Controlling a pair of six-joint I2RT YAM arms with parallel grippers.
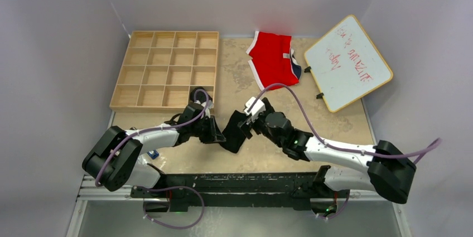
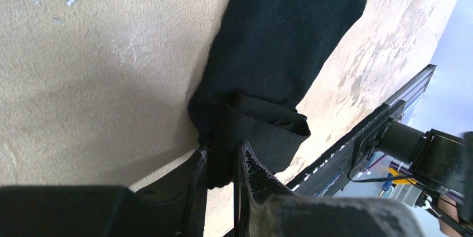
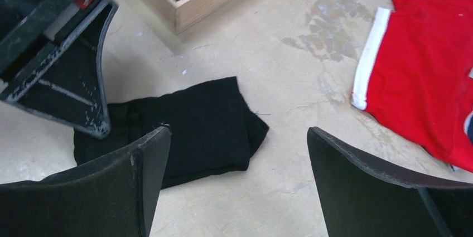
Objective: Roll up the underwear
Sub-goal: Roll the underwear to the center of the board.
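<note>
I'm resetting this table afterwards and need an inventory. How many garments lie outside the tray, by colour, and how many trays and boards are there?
Black fabric underwear: 1
Red briefs with white trim: 1
Wooden grid tray: 1
Wood-framed whiteboard: 1
Total: 4

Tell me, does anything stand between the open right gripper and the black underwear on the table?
Nothing visible does. The right gripper hangs open over the black underwear, with only air between them. The left gripper pinches one end of the garment, off to the side of that path.
</note>
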